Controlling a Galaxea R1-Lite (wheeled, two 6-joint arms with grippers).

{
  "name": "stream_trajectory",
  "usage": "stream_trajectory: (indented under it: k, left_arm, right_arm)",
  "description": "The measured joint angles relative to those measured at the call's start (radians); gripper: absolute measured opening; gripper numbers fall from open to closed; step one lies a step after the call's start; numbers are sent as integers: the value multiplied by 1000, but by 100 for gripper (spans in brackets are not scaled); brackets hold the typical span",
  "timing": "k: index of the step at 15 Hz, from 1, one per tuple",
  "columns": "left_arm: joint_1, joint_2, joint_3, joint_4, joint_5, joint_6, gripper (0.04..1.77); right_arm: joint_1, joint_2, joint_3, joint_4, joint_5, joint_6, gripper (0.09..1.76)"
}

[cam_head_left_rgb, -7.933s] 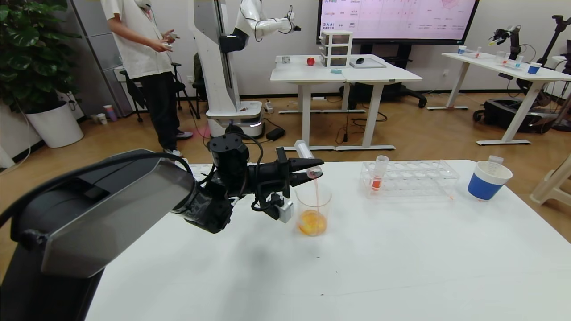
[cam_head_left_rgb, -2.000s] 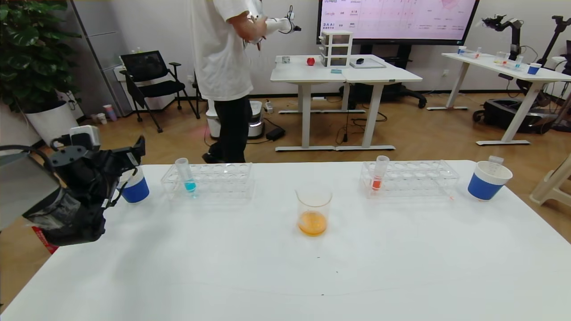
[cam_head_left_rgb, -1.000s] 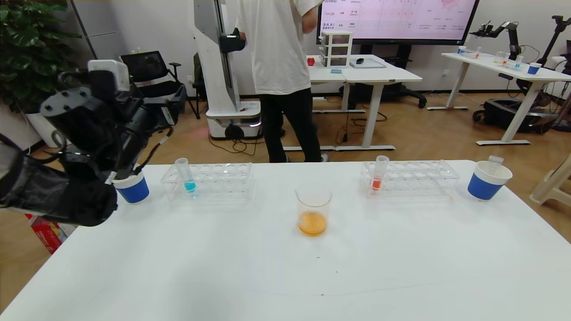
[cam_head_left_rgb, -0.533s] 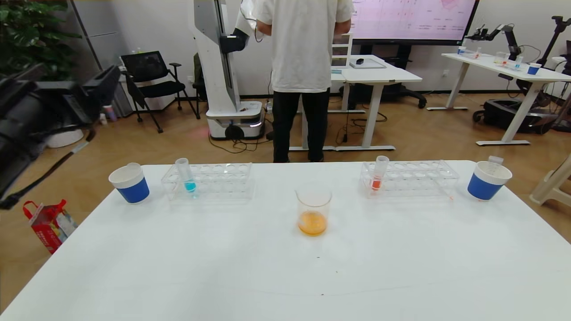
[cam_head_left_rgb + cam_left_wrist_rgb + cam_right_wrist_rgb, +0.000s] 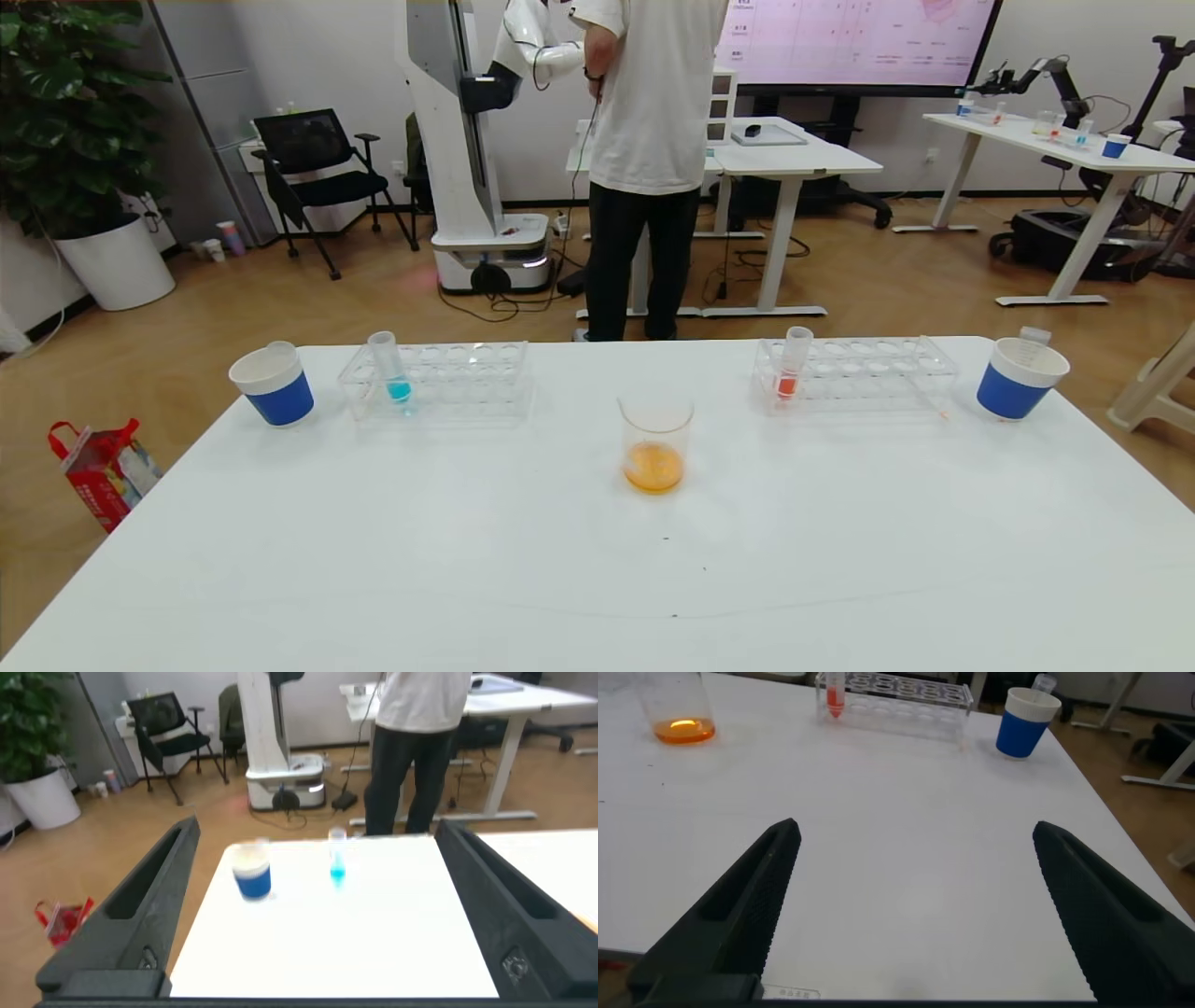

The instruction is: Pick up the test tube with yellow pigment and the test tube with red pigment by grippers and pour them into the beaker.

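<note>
The beaker point(image 5: 655, 446) stands mid-table with orange liquid in its bottom; it also shows in the right wrist view point(image 5: 677, 709). The test tube with red pigment point(image 5: 790, 366) stands upright in the right clear rack point(image 5: 868, 373), and shows in the right wrist view point(image 5: 833, 695) too. No tube with yellow liquid is in view. Neither gripper shows in the head view. My left gripper point(image 5: 318, 831) is open and empty, above the table's left end. My right gripper point(image 5: 917, 829) is open and empty, low over the table's near right part.
A cyan-liquid tube point(image 5: 389, 369) stands in the left rack point(image 5: 457, 378). A white-and-blue cup point(image 5: 273, 385) sits far left. Another point(image 5: 1018, 378) with a tube top sticking out sits far right. A person point(image 5: 644, 140) stands behind the table.
My left arm rose from beside the beaker and swung out of the head view to the left. The person walked right behind the table. My left gripper let go of the test tube it held; the table's other things stayed put.
</note>
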Motion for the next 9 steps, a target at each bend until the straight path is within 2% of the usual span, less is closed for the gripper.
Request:
stream_trajectory:
  k: [2,3,5,9]
  left_arm:
    - [5,-177,0,224,11,-2,175]
    - [24,-242,0,273,21,-6,175]
    - [64,-350,23,294,7,-4,175]
    - [85,-543,122,291,-76,18,175]
  right_arm:
    - [0,0,0,0,0,0,174]
    - [0,0,0,0,0,0,174]
    - [0,0,0,0,0,0,174]
    - [0,0,0,0,0,0,174]
